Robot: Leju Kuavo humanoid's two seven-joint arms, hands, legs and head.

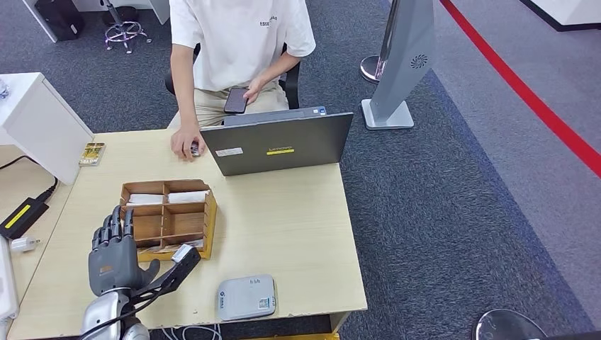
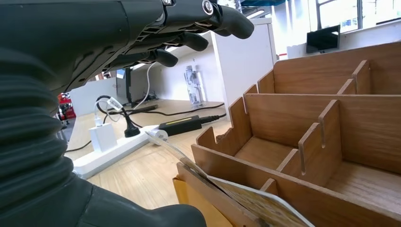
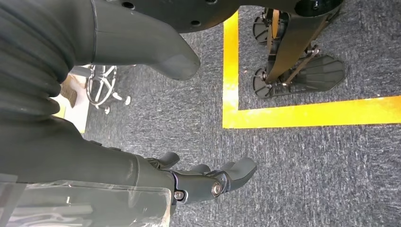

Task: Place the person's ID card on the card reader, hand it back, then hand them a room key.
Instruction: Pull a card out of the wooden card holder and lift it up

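Note:
My left hand [image 1: 112,256] hovers over the table just left of the wooden compartment box [image 1: 210,221], fingers straight and spread, holding nothing. In the left wrist view that hand [image 2: 118,33] reaches beside the box [image 2: 302,156], where a patterned card [image 2: 250,201] leans in the front slot. White cards [image 1: 169,197] lie in the box's far compartments. The grey-white card reader [image 1: 246,297] sits near the table's front edge, with nothing on it. My right hand [image 3: 198,182] hangs over the carpet with loosely bent, empty fingers. The person's hand [image 1: 188,144] rests on the table over something small and dark.
A grey laptop [image 1: 280,145] stands open between the person and the box. The person holds a phone [image 1: 235,100] in the other hand. A gold packet [image 1: 92,154], a white partition [image 1: 42,127] and a power strip [image 2: 113,151] with cables lie to the left.

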